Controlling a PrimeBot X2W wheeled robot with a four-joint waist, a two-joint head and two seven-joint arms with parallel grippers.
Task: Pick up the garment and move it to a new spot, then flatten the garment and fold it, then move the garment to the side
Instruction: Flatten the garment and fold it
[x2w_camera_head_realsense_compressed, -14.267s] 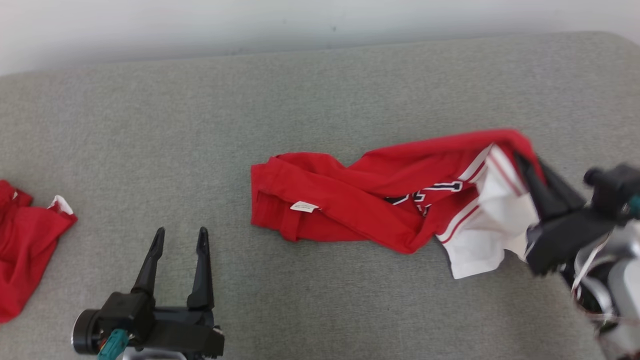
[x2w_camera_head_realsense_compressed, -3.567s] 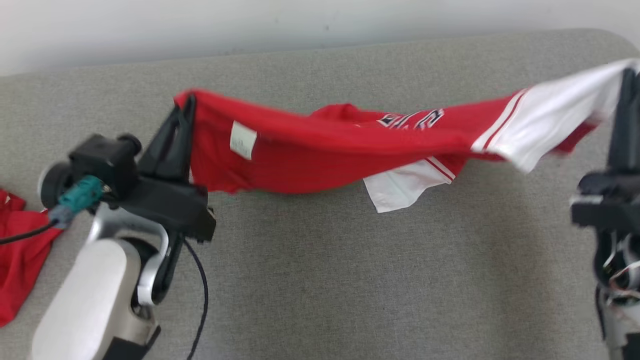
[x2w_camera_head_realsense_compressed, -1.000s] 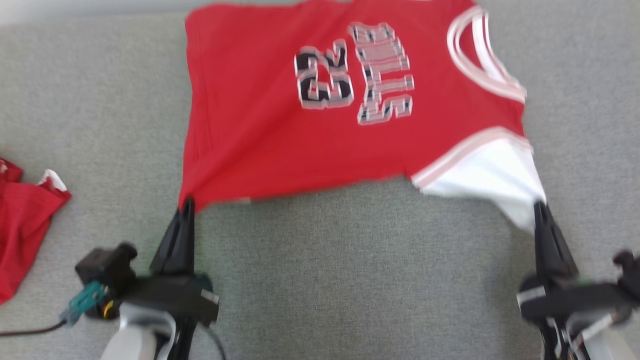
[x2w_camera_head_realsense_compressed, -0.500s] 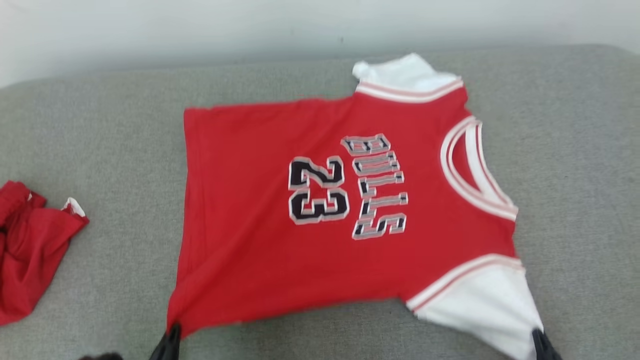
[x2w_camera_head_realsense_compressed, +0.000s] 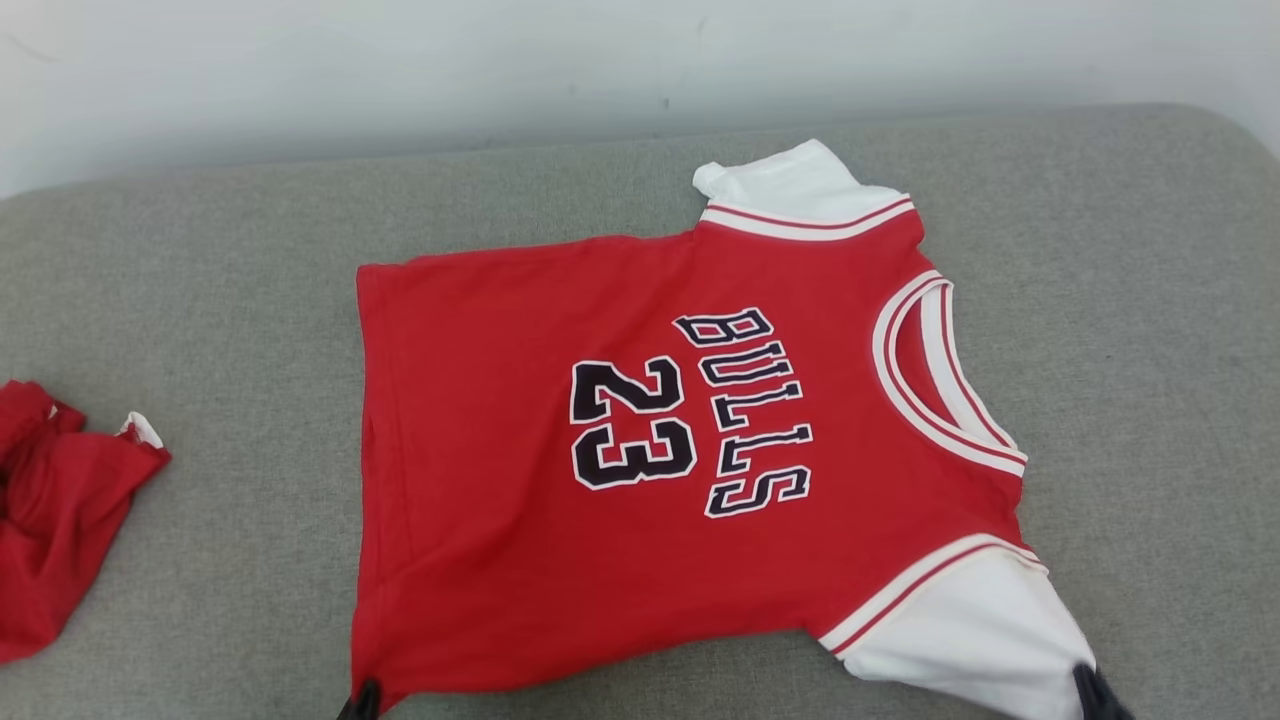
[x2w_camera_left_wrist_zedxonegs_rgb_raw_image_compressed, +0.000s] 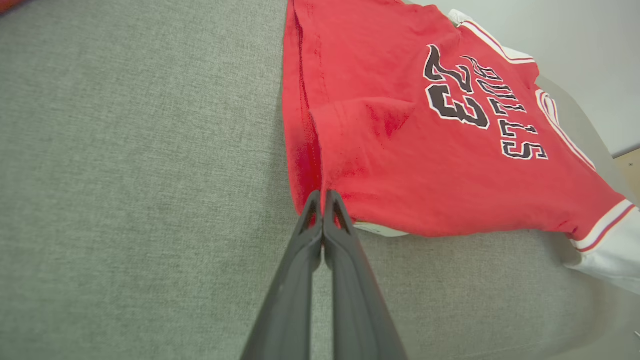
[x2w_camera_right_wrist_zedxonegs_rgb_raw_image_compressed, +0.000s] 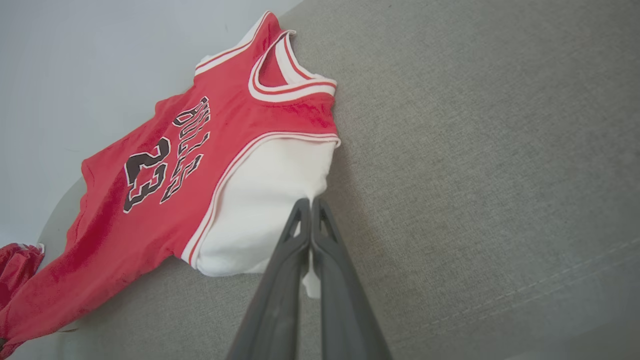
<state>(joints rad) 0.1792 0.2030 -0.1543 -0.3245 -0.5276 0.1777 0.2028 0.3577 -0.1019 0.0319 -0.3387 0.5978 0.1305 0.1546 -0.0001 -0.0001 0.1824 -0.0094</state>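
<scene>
L tool (x2w_camera_left_wrist_zedxonegs_rgb_raw_image_compressed: 323, 195), R tool (x2w_camera_right_wrist_zedxonegs_rgb_raw_image_compressed: 310, 202): both clamped.

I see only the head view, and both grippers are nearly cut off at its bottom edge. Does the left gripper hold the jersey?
Observer: Yes, the left gripper is shut on the jersey's red hem corner.
Operator: And the other?
Observer: The right gripper is shut on the white sleeve's edge.
Operator: Is the hem flat there?
Observer: No, a raised fold runs up from the left gripper's pinch.
</scene>
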